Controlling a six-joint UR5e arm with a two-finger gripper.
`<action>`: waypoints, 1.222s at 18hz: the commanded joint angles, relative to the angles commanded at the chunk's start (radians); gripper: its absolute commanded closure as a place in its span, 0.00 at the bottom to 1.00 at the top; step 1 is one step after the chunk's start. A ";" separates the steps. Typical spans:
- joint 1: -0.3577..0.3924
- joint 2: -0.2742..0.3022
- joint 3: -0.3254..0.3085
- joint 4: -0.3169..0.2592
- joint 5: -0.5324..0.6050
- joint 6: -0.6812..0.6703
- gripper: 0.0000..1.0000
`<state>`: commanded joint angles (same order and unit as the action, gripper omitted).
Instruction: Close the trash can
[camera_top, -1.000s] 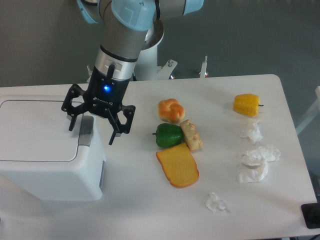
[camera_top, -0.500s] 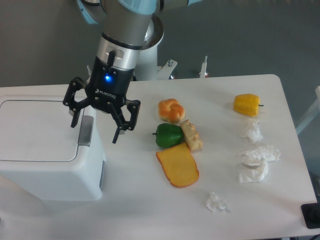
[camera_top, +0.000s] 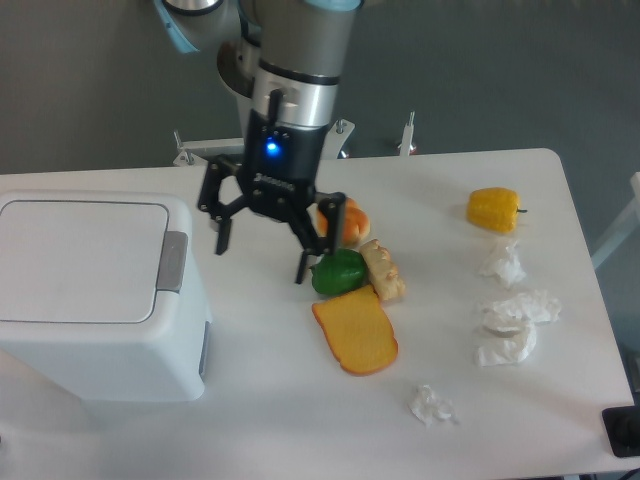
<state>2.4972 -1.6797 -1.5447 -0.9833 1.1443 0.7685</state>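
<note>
Trash can (camera_top: 100, 295) sits at the left edge of the table (camera_top: 290, 420), toward the near-left corner, and from here its flat white lid (camera_top: 85, 260) looks fully down, flush with the body, with the grey latch tab (camera_top: 172, 261) lying along the lid's right edge. My gripper (camera_top: 262, 248) hangs above bare tabletop to the right of the can, apart from it, with both fingers spread wide and nothing between them. One fingertip (camera_top: 219, 243) points down just beside the can's right wall, near the tab; the other reaches toward the green pepper (camera_top: 337, 271) and the bread roll (camera_top: 345, 220) at the table's middle. So the can lies to the camera's left of my fingers, its long side running left to right across the table, and the tab is its nearest part to me. I judge the closing done, or nearly so; if the latch needs a press, I would travel back over that right edge and come straight down on the tab. I cannot tell whether the latch has caught.
</note>
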 joint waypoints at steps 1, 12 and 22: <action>0.020 0.002 -0.003 0.002 0.000 0.011 0.00; 0.179 0.107 -0.077 -0.124 0.126 0.386 0.00; 0.279 0.195 -0.143 -0.216 0.167 0.759 0.00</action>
<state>2.7764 -1.4849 -1.6874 -1.1995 1.3116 1.5276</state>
